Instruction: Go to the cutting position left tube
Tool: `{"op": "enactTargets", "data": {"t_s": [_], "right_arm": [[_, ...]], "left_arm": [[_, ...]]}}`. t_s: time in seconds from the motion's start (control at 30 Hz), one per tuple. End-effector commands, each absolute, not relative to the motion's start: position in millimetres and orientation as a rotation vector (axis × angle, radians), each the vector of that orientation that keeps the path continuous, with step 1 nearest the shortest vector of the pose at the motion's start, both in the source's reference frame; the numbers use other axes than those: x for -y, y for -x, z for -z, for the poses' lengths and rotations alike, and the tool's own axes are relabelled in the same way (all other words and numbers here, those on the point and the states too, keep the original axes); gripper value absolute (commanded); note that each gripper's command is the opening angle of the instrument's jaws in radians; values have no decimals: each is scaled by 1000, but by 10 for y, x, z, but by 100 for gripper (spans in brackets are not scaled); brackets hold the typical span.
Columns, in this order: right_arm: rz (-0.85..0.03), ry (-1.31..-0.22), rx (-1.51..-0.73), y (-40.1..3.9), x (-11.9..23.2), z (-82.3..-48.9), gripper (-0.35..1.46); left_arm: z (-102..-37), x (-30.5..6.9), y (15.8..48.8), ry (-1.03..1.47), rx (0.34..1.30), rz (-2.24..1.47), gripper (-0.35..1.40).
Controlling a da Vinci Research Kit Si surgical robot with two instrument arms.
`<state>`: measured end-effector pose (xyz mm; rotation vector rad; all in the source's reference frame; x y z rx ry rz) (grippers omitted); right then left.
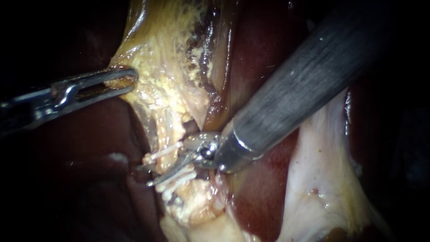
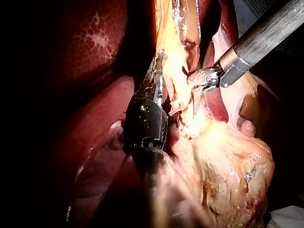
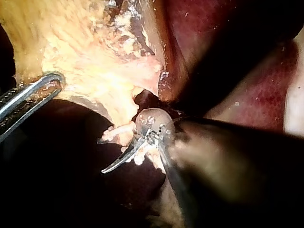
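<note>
My left instrument comes in from the left, its slotted jaws shut on the edge of the yellow gallbladder tissue and holding it taut. My right instrument reaches down from the upper right on a thick grey shaft. Its thin curved blades stand open around a pale thin tube, one blade in front of it and one behind. White clips sit on the strand just below the blades. The right wrist view shows the open blades around the pale tube. I cannot tell whether either blade touches the tube.
Dark red liver surrounds the field. A pale sheet of tissue hangs at the right beneath the right shaft. Fatty yellow tissue lies below the clips. The left wrist view shows the left jaws along the yellow tissue.
</note>
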<state>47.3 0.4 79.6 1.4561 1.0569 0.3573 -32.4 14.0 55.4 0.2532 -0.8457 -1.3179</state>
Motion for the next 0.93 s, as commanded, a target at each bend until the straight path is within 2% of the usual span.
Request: {"op": "enactTargets", "data": {"t_s": [0.03,0.2,0.93], "right_arm": [[-373,-1455,-1053,-473,-6,-799,118],[-397,-1464,-1039,-471,-9,-804,118],[-395,-1465,-1039,-470,-7,-802,119]], "left_arm": [[-554,-140,325,-254,847,1318,-35],[-554,-140,325,-254,847,1318,-35],[-553,-140,325,-253,846,1318,-35]]}}
